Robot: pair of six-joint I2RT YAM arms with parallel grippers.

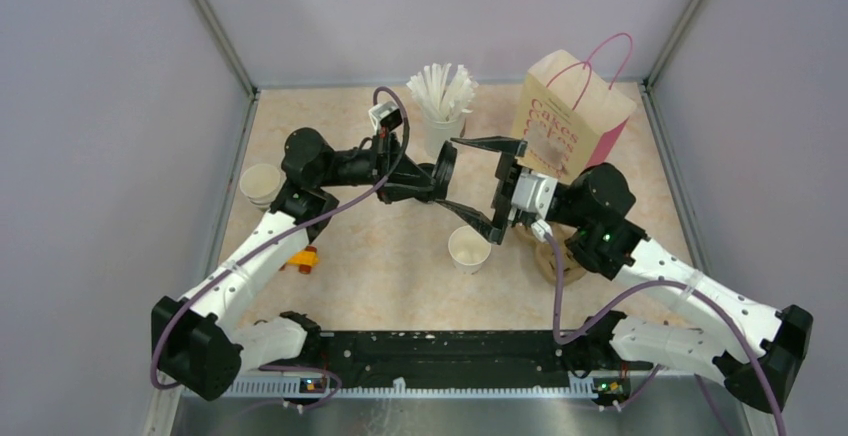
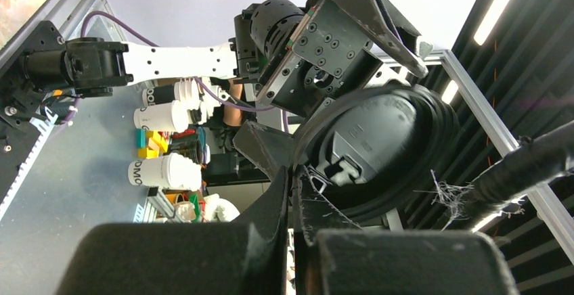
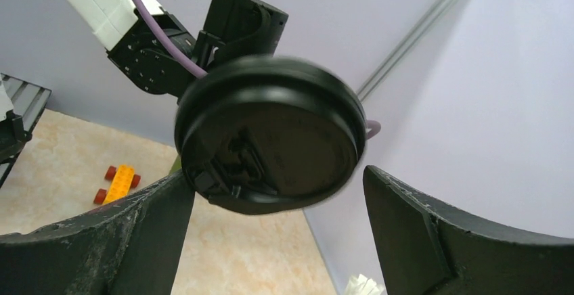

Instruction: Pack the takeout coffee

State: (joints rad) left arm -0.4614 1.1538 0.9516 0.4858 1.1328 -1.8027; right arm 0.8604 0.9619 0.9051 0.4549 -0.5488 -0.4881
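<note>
Black plastic lid point(image 3: 267, 132): pinched in left claw point(image 1: 437, 171), facing spread right claw point(image 3: 276, 174). White paper cup point(image 1: 469, 249): lidless on desk point(image 1: 400, 256), near right claw. Judged step: handing lid from left claw to right; lid needs square seating on cup rim.

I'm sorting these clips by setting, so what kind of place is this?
Probably a lab test booth dressed as a coffee counter: two robot arms bolted to a table inside plain lilac walls, with a cup of straws, a paper bag and stacked paper cups.
</note>
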